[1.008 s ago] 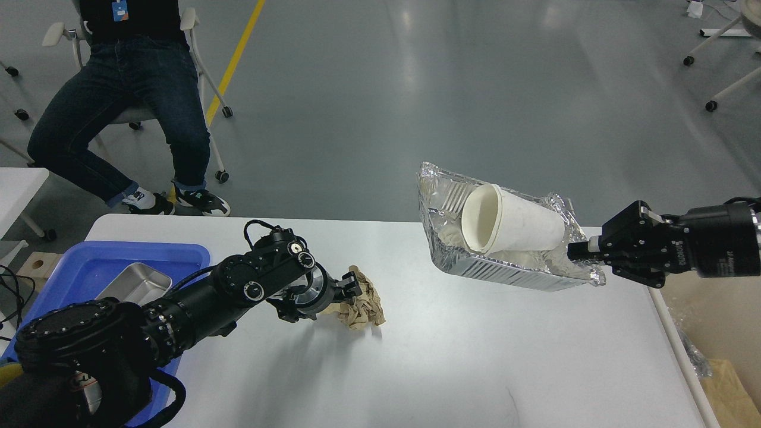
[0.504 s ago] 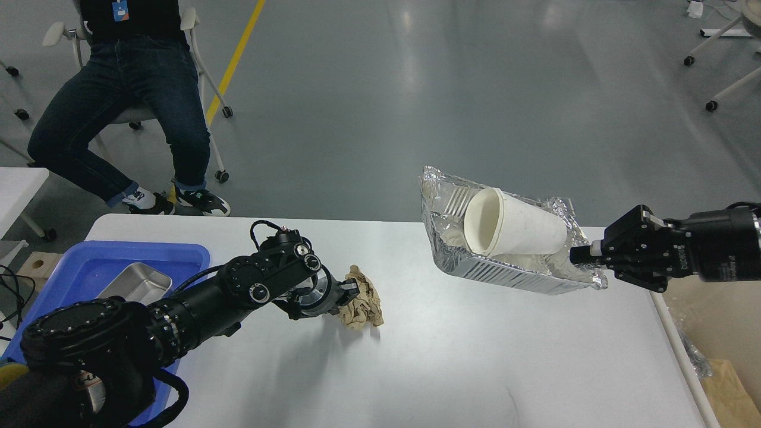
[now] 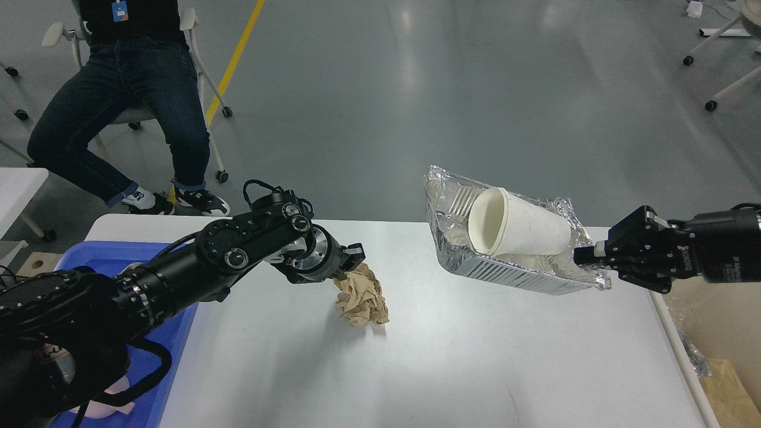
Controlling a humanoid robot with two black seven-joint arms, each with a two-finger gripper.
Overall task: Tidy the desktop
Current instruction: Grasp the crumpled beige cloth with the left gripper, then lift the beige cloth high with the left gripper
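White and slightly glossy, the desktop (image 3: 464, 356) fills the lower middle of the head view, its rounded far-left corner visible near the seated person (image 3: 128, 89) on the grey floor beyond. The left gripper (image 3: 351, 264) comes in from the lower left and sits at the top of a crumpled brown paper ball (image 3: 361, 295); its fingers appear pinched onto the upper edge of the paper, whose lower part looks to touch the desktop, with a shadow just to its right. The right gripper (image 3: 585, 257) enters from the right edge and is clamped on the near right corner of a crinkled aluminium foil tray (image 3: 505, 276), which is held tilted above the far right part of the desktop, its open side turned toward the camera. A white paper cup (image 3: 517, 229) lies on its side inside the foil tray, mouth pointing left, and the tines of a white plastic fork (image 3: 456, 202) show behind the cup's rim. A blue plastic tray (image 3: 178, 321) rests on the desktop's left end, largely covered by the left arm. Brown paper or cardboard (image 3: 734, 395) lies off the table's right edge, low in the frame.
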